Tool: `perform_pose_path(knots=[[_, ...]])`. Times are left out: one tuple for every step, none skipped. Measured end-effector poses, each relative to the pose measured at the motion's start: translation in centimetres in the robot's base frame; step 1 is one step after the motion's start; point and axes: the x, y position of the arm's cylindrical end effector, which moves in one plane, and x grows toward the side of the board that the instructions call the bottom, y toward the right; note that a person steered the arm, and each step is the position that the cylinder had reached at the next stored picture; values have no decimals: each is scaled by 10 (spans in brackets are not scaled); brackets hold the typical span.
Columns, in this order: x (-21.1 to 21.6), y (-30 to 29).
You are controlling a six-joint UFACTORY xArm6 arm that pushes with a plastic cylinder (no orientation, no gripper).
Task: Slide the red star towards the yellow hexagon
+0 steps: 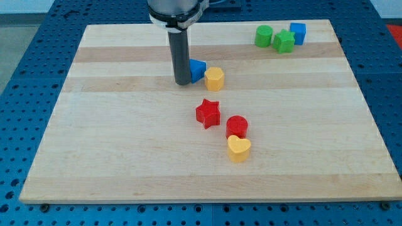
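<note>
The red star [207, 113] lies near the middle of the wooden board [125, 157]. The yellow hexagon [215, 78] stands above it, a little to the right, with a gap between them. A blue triangle-like block [198, 69] sits against the hexagon's left side. My tip [183, 82] rests on the board just left of the blue block, close to or touching it, above and left of the red star.
A red cylinder [237, 127] sits right below the star, with a yellow heart [239, 149] touching it from below. At the top right stand a green cylinder [264, 36], a green star [283, 42] and a blue cube [298, 32].
</note>
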Motion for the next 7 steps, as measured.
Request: perform_pose_path(knots=[[-1,1],[3,1],[41,1],[81,1],[108,3],[119,25],[119,43]])
